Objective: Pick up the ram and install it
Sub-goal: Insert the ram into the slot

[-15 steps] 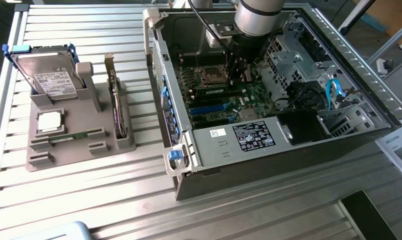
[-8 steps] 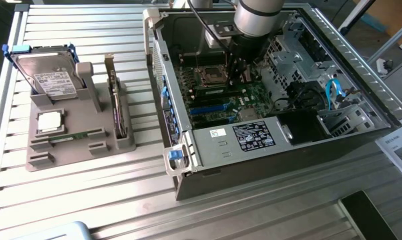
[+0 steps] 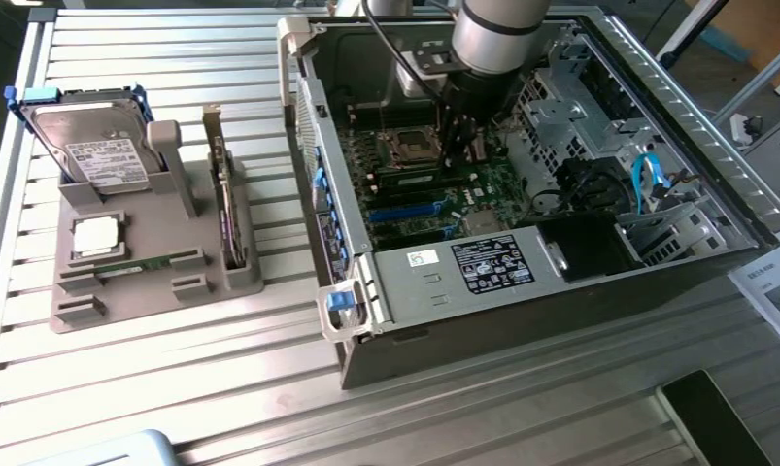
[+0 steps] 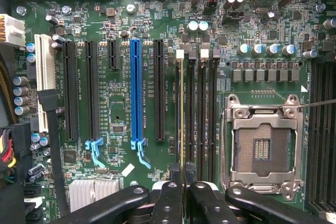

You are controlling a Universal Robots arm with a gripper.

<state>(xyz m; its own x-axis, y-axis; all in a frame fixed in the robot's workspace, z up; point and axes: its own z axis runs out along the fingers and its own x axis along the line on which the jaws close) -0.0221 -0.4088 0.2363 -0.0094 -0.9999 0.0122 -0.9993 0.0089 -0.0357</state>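
Fingers (image 4: 170,198) clamped on the ram (image 4: 182,108) (seen edge-on), down inside the PC case (image 3: 409,291). Across the board: blue slot (image 4: 136,90), then the ram lined along the memory slot nearest that blue one, empty memory slots (image 4: 202,103) just beside it, CPU socket (image 4: 261,148). Reads as the install step, pick-up done; can't tell if seated. Likely needs a straight, even push, stick kept square to the slot.
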